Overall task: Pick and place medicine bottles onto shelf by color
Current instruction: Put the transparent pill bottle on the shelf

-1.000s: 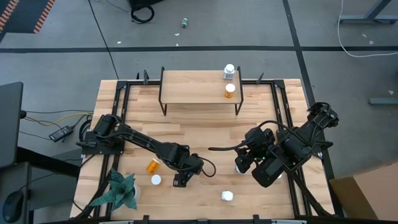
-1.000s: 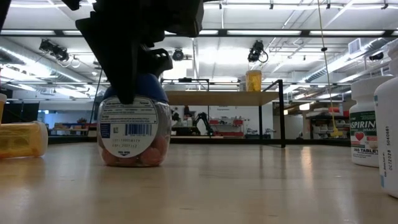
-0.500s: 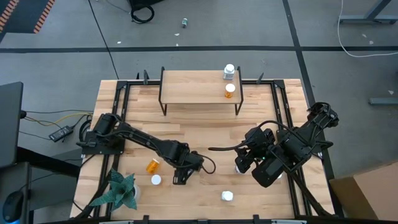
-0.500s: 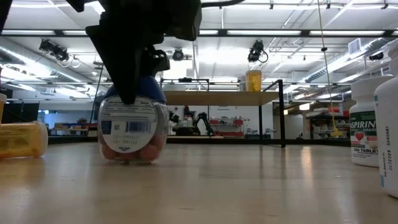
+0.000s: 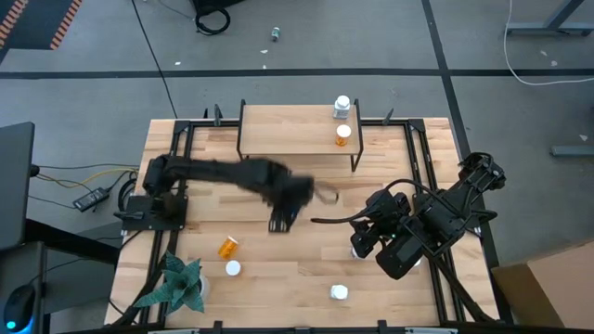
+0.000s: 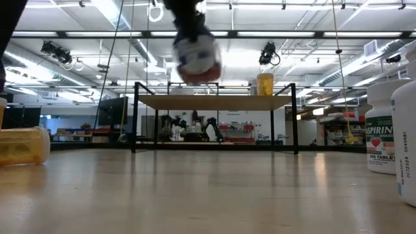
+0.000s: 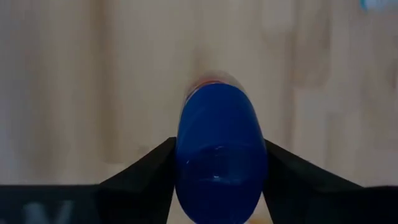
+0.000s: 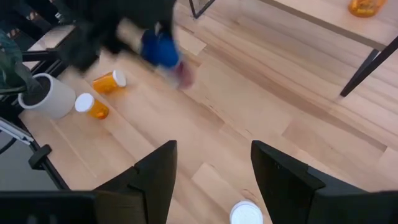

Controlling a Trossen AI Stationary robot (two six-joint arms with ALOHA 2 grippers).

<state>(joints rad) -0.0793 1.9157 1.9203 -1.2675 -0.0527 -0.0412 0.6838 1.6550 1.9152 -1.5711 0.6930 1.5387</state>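
Readable writing: at the right edge of the low view, a white bottle (image 6: 389,127) shows "ASPIRIN" in white letters on green, a red heart and part of "TABLETS"; the white bottle (image 6: 404,140) beside it carries only small vertical print, too fine to read.
Blue-lidded bottle: up in the air now! It (image 6: 196,55) hangs blurred in the upper middle of the low view, above the level of the shelf board; its label is a smear, nothing legible.
Left gripper: its (image 7: 219,171) fingers press both sides of the blue lid (image 7: 219,149), clenched on the bottle; in the high view it (image 5: 281,220) sits mid-frame, just below the shelf.
Change from a second ago: back then the bottle stood on the table at left in the low view, barcode facing the camera, with the gripper around it in the lower middle of the high view; since then it has lifted clear and swung toward the shelf.
Shelf: upper centre of the high view (image 5: 288,130), with an orange bottle (image 5: 343,135) and a white-capped one (image 5: 342,107) at its right end.
Still on the table: two orange bottles (image 5: 227,247) (image 5: 233,268) lower left, near the green plant (image 5: 178,286); a white bottle (image 5: 340,293) bottom centre.
Right gripper: unmoved at right of the high view (image 5: 362,241), fingers (image 8: 155,174) apart, grasping nothing, a white cap (image 8: 246,213) between them below.
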